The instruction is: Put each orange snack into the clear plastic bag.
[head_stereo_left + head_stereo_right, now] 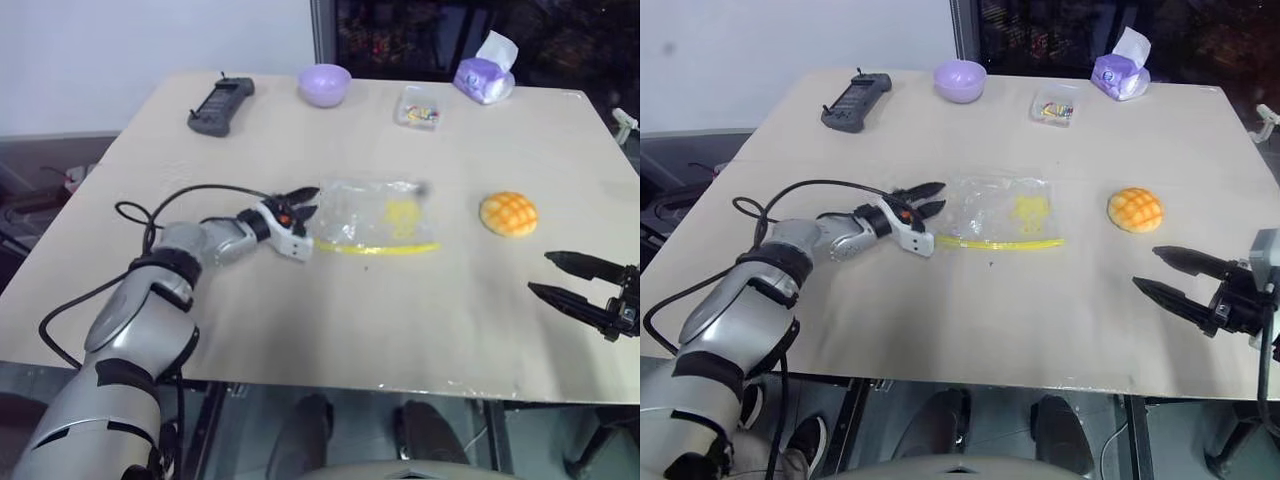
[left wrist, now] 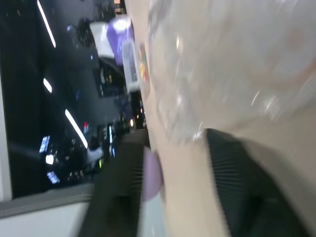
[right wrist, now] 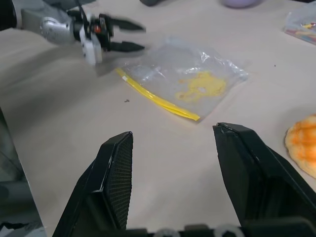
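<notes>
Head cam: left gripper (image 1: 308, 200) hovering at the left edge of the clear plastic bag (image 1: 378, 216), fingers spread, nothing held. Orange snack (image 1: 508, 214) sitting on the table (image 1: 330, 310) just right of the bag, apart from it. Right gripper (image 1: 570, 279) parked near the table's right edge, half open, empty.

Left wrist: blurry, crinkly plastic between parted fingers.

Right wrist: open fingers (image 3: 117, 173), bag ahead, snack at the side.

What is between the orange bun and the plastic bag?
Nothing: bare table lies between the orange snack and the clear plastic bag, seen in both eye views.
</notes>
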